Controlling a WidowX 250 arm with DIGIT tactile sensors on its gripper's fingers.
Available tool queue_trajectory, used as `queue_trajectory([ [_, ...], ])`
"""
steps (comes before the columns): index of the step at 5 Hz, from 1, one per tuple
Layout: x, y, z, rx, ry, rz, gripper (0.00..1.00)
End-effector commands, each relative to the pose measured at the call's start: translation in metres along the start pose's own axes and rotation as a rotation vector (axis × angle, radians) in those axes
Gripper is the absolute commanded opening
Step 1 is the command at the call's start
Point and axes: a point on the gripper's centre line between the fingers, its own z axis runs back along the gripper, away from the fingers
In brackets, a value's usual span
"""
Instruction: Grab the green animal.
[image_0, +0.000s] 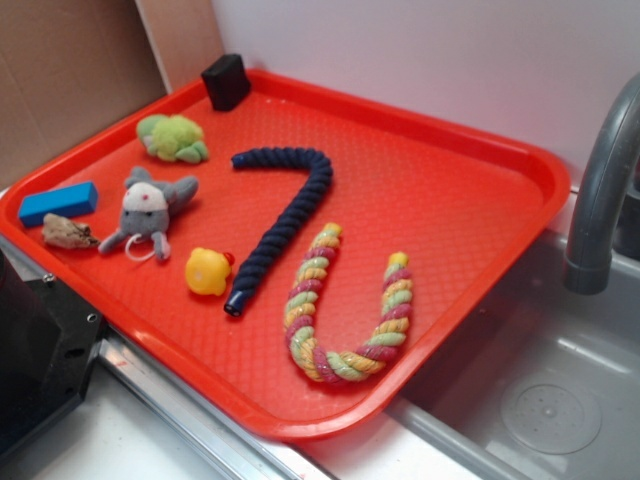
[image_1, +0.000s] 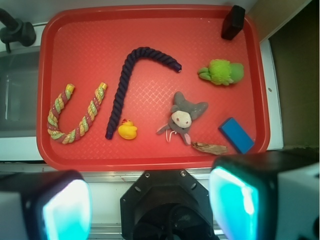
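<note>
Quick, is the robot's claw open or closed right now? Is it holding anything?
End effector: open and holding nothing, high above the tray. The green animal lies untouched.

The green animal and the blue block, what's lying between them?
Only bare tray lies between the green animal and the blue block; the exterior view shows it best.

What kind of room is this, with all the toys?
Probably a play kitchen or a kitchen-style test bench. A grey faucet bends over a sink, and a red tray of small toys sits on the counter beside it.
</note>
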Motion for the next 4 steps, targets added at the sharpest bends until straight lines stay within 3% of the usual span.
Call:
queue_trajectory([
  [1, 0.000, 0.000, 0.000, 0.000, 0.000, 0.000, 1.00],
  [2, 0.005, 0.051, -0.049, 0.111, 0.133, 0.188, 1.00],
  [3, 0.027, 0.104, -0.070, 0.242, 0.045, 0.429, 1.00],
  [4, 0.054, 0.105, -0.073, 0.261, -0.076, 0.686, 1.00],
])
